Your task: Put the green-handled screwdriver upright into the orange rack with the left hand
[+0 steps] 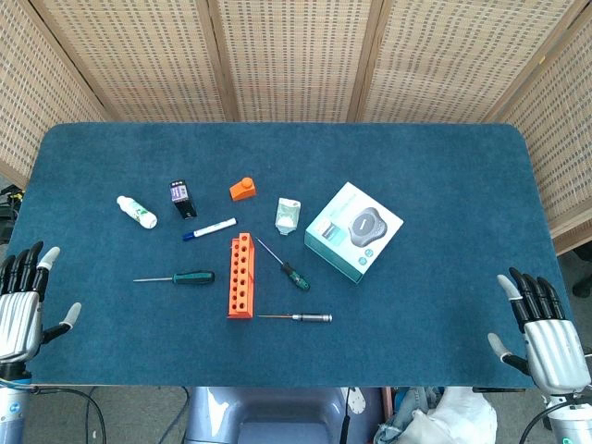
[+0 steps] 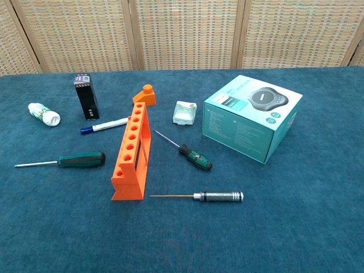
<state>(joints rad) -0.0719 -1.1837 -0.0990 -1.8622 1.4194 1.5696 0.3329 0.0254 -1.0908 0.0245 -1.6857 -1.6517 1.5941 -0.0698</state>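
now the green-handled screwdriver [image 2: 81, 159] lies flat on the table, just left of the orange rack [image 2: 132, 156]. left hand [image 1: 22, 301] and right hand [image 1: 544, 326] seem empty, fingers apart, near the front edge.

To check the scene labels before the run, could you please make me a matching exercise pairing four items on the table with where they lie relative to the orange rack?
Things:
1. green-handled screwdriver
2. metal-handled screwdriver
3. teal box
4. orange block

Places:
A. just behind the far end of the orange rack
B. left of the rack, lying flat
C. near the rack's front end, to the right
D. furthest right of the rack

Pairs: 1-B, 2-C, 3-D, 4-A
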